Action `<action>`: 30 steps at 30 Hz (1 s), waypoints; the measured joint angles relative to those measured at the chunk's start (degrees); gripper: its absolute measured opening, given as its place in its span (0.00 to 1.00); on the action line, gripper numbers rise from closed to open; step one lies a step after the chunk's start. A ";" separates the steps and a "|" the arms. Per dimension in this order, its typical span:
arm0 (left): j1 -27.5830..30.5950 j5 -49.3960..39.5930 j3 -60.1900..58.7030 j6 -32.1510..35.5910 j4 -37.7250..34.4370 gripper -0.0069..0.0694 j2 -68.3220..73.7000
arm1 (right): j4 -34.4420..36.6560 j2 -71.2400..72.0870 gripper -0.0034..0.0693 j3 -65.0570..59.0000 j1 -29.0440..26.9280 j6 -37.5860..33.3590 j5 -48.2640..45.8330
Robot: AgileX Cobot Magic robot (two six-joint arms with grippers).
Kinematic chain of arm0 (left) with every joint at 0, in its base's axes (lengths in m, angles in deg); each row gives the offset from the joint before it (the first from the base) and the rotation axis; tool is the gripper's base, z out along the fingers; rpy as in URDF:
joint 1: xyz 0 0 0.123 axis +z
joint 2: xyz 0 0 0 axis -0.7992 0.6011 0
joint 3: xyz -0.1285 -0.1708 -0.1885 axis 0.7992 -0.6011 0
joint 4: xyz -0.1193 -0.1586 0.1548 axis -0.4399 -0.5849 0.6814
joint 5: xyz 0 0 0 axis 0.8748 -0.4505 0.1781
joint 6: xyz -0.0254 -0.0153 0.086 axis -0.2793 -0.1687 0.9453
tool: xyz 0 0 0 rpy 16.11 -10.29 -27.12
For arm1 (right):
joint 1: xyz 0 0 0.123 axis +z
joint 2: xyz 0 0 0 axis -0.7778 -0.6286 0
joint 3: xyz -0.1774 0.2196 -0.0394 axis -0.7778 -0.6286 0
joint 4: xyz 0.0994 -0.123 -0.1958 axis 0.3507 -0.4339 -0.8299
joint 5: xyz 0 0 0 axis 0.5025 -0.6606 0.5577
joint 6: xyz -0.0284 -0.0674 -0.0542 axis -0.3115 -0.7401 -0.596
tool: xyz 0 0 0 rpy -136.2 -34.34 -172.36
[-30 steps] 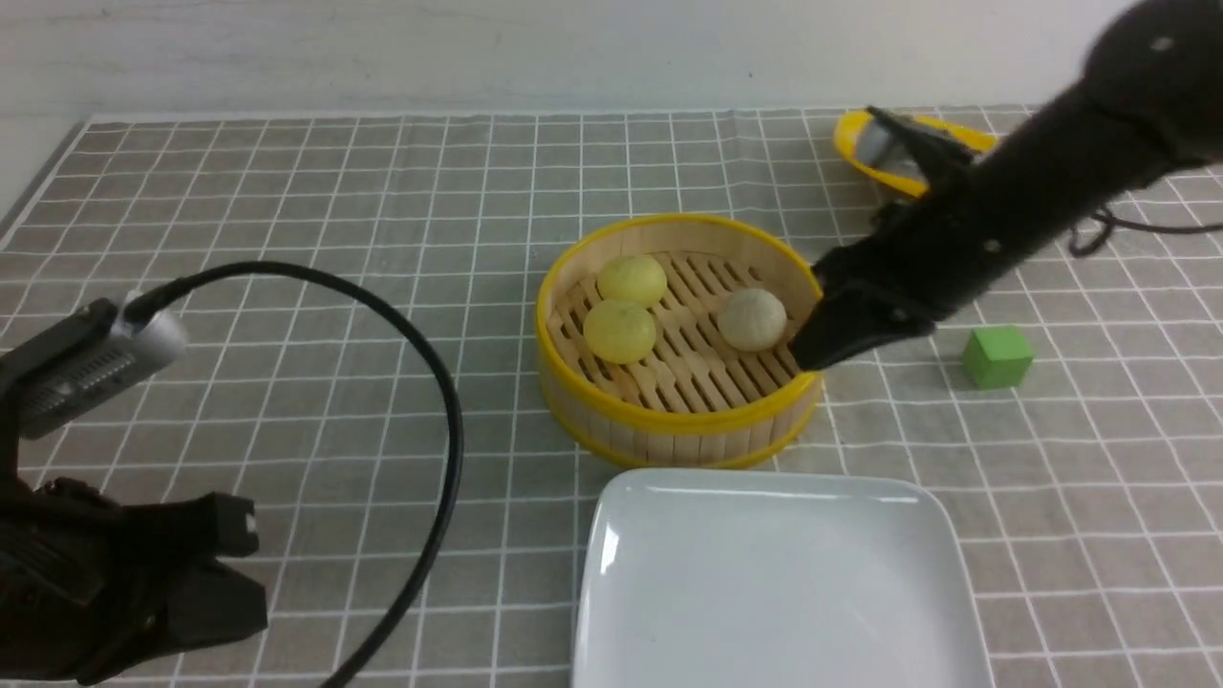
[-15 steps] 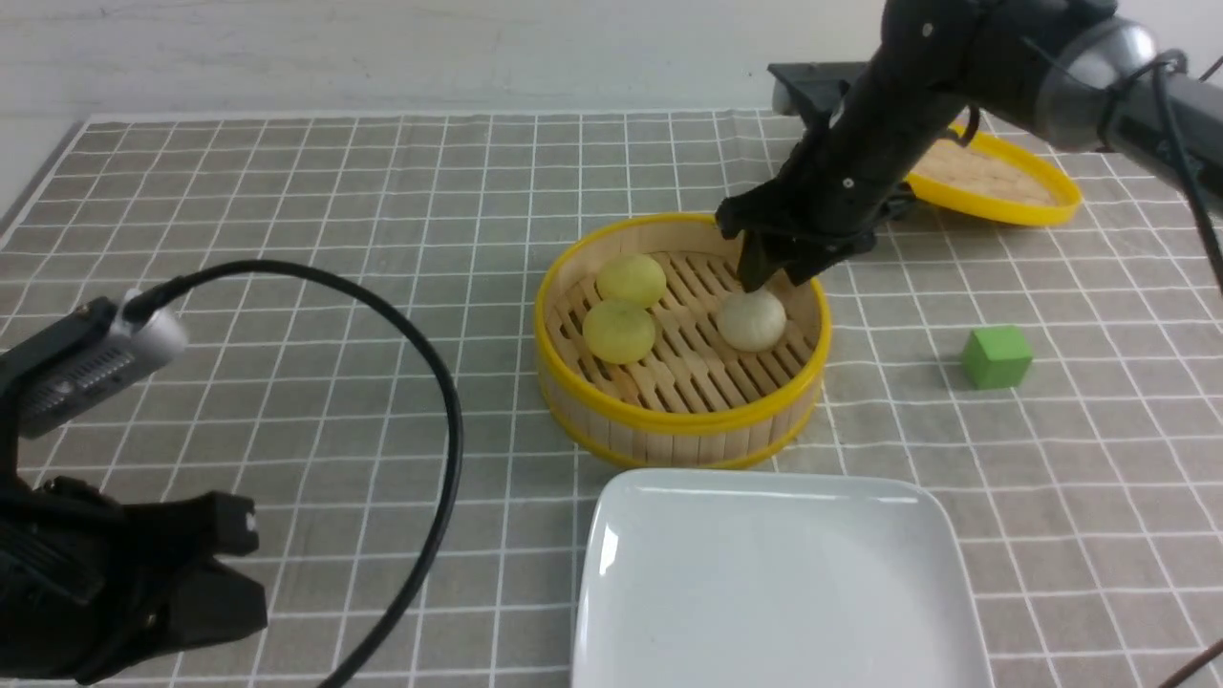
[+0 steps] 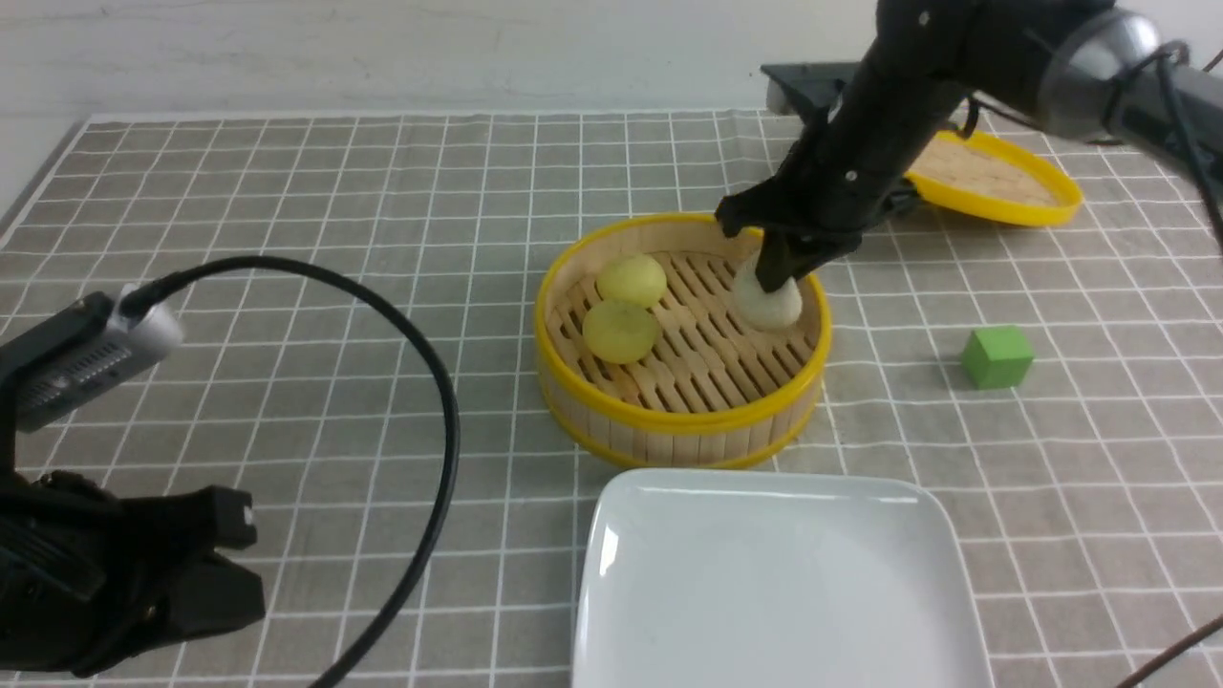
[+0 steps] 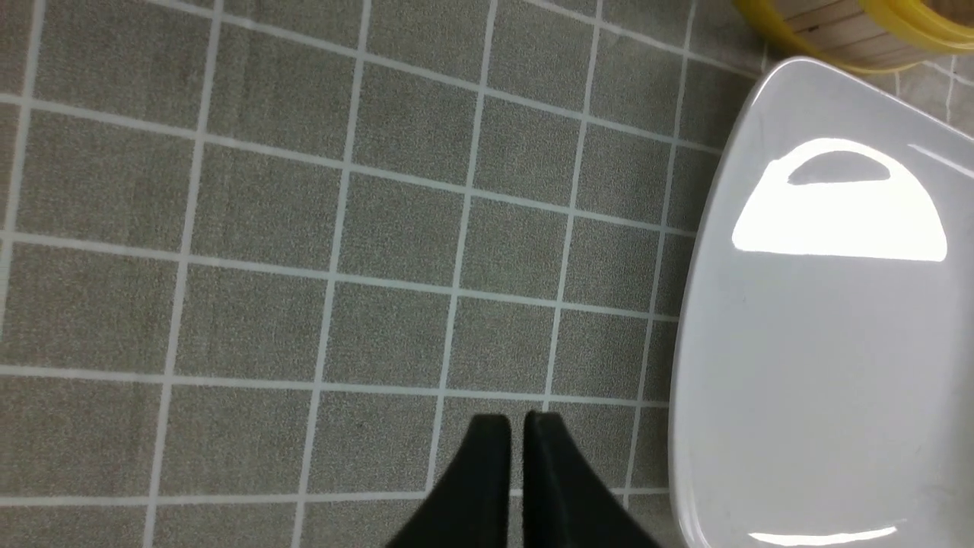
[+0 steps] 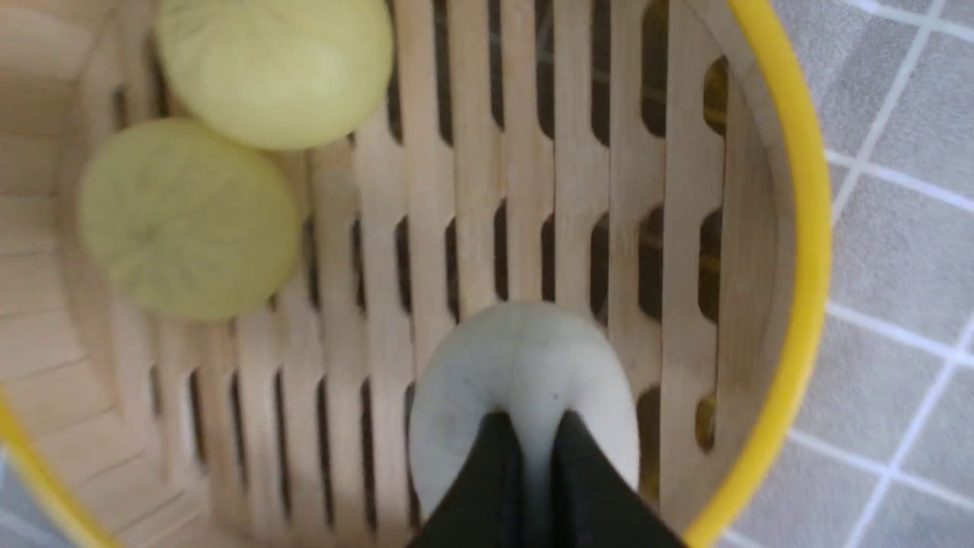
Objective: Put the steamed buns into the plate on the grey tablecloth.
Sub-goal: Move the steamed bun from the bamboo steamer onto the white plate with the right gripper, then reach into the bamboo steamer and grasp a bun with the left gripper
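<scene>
Beige bun (image 3: 774, 304) has shifted; grey tablecloth (image 3: 287, 191) unmoved.

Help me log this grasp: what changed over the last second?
The right pincer swung from outside the steamer basket's right rim to above the beige-white bun, came down and shut on it, squeezing it and shifting it slightly. The two yellow buns, plate, green cube and shut left pincer stayed put.
</scene>
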 joint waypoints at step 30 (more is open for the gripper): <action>0.00 7.13 3.38 0.22 -1.35 0.27 1.92 | 1.94 25.64 0.51 -55.00 7.36 3.44 18.02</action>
